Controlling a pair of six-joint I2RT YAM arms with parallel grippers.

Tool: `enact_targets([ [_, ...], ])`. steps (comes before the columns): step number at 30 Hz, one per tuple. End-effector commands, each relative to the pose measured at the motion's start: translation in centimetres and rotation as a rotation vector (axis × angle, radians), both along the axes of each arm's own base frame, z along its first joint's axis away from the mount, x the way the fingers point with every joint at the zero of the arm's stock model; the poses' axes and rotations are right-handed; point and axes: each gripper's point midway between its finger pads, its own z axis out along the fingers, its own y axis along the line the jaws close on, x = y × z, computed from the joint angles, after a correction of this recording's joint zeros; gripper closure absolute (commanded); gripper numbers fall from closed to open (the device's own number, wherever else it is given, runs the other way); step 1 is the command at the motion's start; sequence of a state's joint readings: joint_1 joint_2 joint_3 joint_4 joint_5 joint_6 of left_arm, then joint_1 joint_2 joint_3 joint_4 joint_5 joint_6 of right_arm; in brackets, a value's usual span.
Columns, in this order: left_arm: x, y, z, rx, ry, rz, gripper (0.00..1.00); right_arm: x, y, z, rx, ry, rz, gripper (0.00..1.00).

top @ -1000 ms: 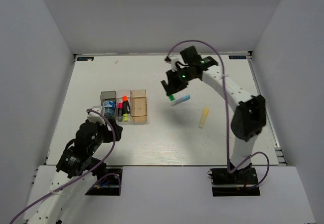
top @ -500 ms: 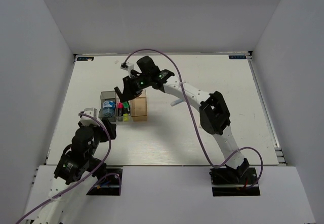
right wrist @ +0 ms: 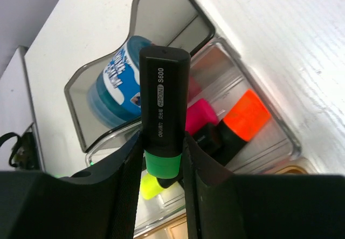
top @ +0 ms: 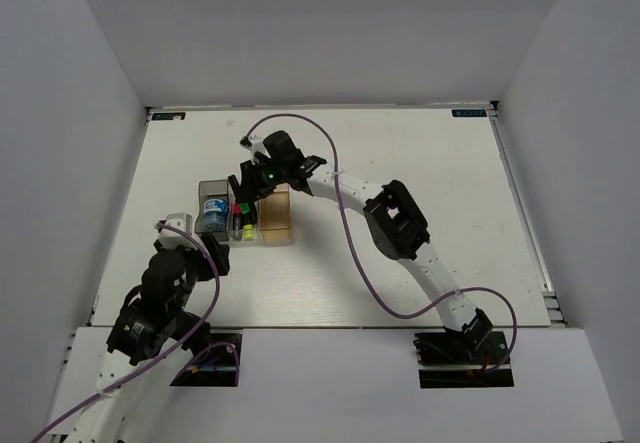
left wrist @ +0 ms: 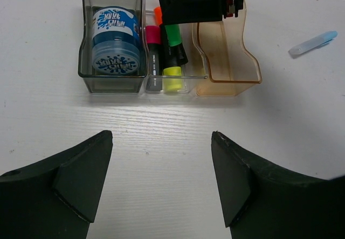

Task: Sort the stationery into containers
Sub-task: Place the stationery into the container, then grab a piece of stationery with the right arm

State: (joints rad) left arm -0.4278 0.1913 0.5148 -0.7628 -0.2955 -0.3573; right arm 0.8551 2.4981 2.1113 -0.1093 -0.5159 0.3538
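While the left gripper (left wrist: 160, 147) waits wide open and empty in front of the bins (left wrist: 86, 61), the right gripper (right wrist: 161, 147) has swung over from the right side of the table (top: 450, 183); it pinches the green-capped marker (right wrist: 163, 98) over the clear bin (left wrist: 186, 85), so a drop looks next; the marker runs along the fingers (right wrist: 124, 179), green cap down toward the bin, black end up.

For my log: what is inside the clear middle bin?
In the clear bin lie three highlighters: pink cap, orange cap, yellow cap. The right gripper, jaws on a green-capped highlighter pointing down at it, hides the far end.
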Motion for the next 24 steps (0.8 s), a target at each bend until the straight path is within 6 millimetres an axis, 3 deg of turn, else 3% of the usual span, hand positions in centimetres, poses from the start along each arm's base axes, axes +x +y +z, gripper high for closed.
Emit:
enact_targets([
  [1, 0.1, -0.4, 0.1, 0.0, -0.007, -0.022, 0.16, 1.7, 1.3, 4.6, 0.088, -0.134, -0.028, 0.89],
  [3, 0.1, -0.4, 0.2, -0.002, -0.01, -0.02, 0.16, 1.6, 1.3, 4.9, 0.089, -0.135, -0.022, 0.7],
  [7, 0.1, -0.4, 0.1, -0.003, -0.009, -0.023, 0.16, 1.2, 1.1, 5.3, 0.086, -0.135, -0.008, 0.5],
  [10, 0.1, -0.5, 0.0, -0.001, -0.004, -0.026, 0.16, 0.7, 1.1, 5.8, 0.085, -0.139, 0.003, 0.41],
  [12, 0.1, -0.5, 0.0, -0.003, -0.002, -0.027, 0.16, 0.8, 0.8, 6.4, 0.088, -0.148, 0.004, 0.41],
  [14, 0.1, -0.5, -0.1, -0.001, 0.001, -0.029, 0.16, 0.8, 0.3, 6.9, 0.08, -0.166, 0.015, 0.52],
  [16, 0.1, -0.6, 0.0, -0.002, -0.001, -0.035, 0.19, 0.3, -0.3, 9.3, 0.093, -0.196, 0.027, 0.67],
  [17, 0.2, -0.7, -0.1, -0.002, -0.001, -0.037, 0.26, 0.2, -0.8, 9.7, 0.081, -0.242, 0.049, 0.86],
  [18, 0.1, -1.1, -0.1, -0.009, 0.001, -0.057, 0.32, 0.6, -1.3, 10.2, 0.063, -0.272, 0.03, 0.99],
  [19, 0.2, -1.2, -0.1, -0.006, 0.0, -0.065, 0.5, 0.1, -2.8, 12.7, 0.041, -0.347, 0.052, 1.0],
  [21, 0.3, -1.9, -0.5, -0.005, 0.025, -0.099, 0.73, 1.0, -4.5, 13.2, -0.021, -0.408, 0.015, 1.0],
  [22, 0.4, -2.2, -0.5, -0.004, 0.029, -0.114, 0.84, 0.2, -6.5, 15.2, -0.057, -0.44, 0.017, 1.0],
  [23, 0.5, -2.5, -0.5, -0.001, 0.033, -0.13, 0.96, 0.9, -7.8, 15.3, -0.086, -0.455, -0.006, 1.0],
  [24, 0.7, -3.4, -1.2, -0.003, 0.075, -0.174, 1.0, 1.8, -9.8, 15.7, -0.135, -0.479, -0.067, 1.0],
])
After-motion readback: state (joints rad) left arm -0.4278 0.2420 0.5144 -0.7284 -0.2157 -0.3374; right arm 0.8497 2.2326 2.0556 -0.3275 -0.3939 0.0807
